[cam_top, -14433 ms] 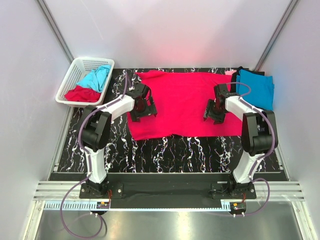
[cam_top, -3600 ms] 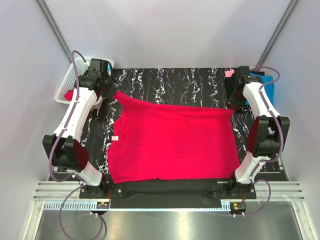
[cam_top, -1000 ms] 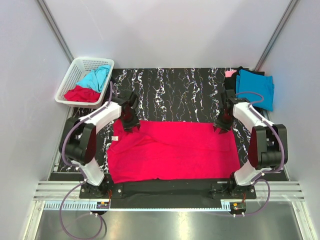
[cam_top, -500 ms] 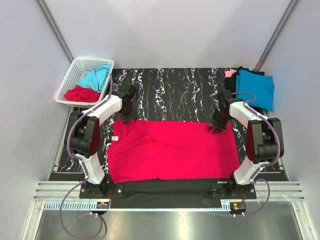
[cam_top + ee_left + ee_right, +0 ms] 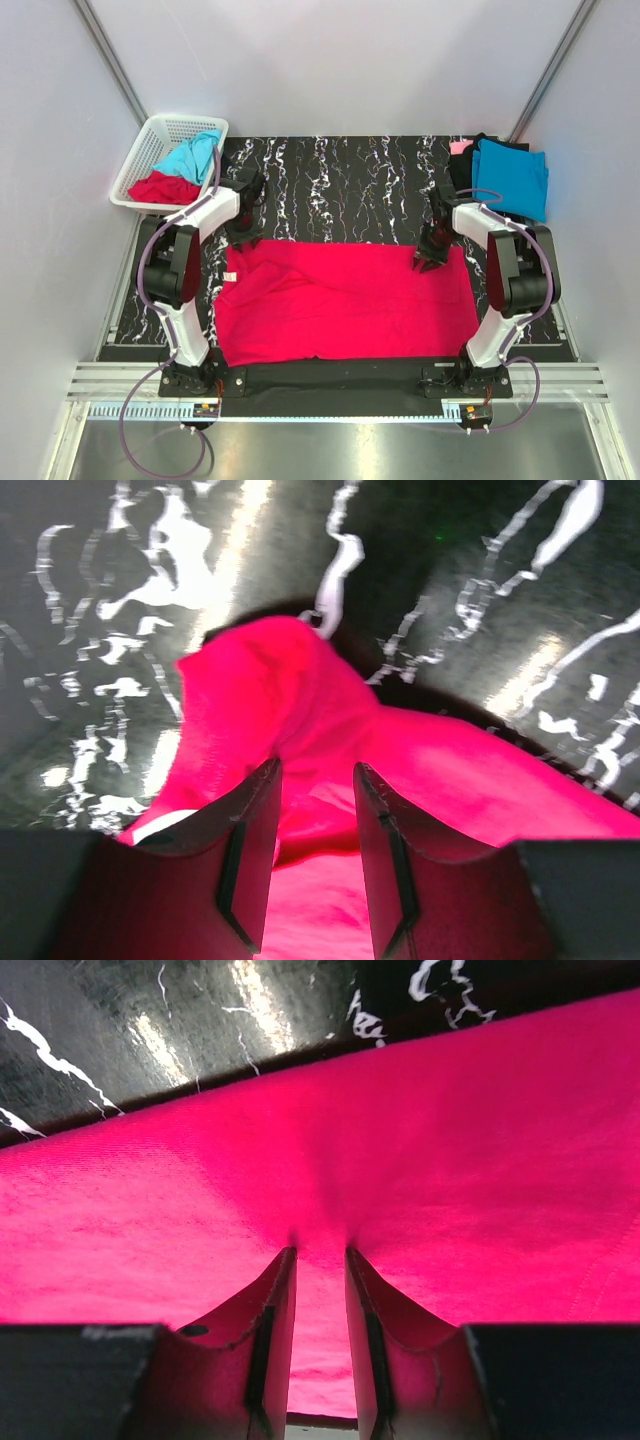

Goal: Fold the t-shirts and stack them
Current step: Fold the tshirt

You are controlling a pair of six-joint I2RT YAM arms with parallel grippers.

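Comparing with a few seconds back: the red shirt (image 5: 345,300) was stretched up between the two arms with its far edge near the back of the table (image 5: 340,170). Now that edge is down and the whole thing lies as a wide, low rectangle on the near half. In the last second both claws slid a touch to the left, and the far edge looks much the same. My read is that the lay-out or first fold is about done and they're just moving into place to grip the cloth.

The left claw (image 5: 315,775) is at the far-left corner, part open above a bunched-up hump of cloth. The right claw (image 5: 320,1252) is part open just inside the far edge near the right corner, and the fabric lies flat under its tips.

The cloth is a soft matte knit, crimson, with shallow ripples and a small white tag near the left side. The tabletop is glossy black with white marble veins. A white lattice basket (image 5: 150,135) at far left holds a turquoise shirt and another red one, both crumpled. At far right is the stack (image 5: 512,178), turquoise on top, with black and a bit of pink peeking out at its edge.
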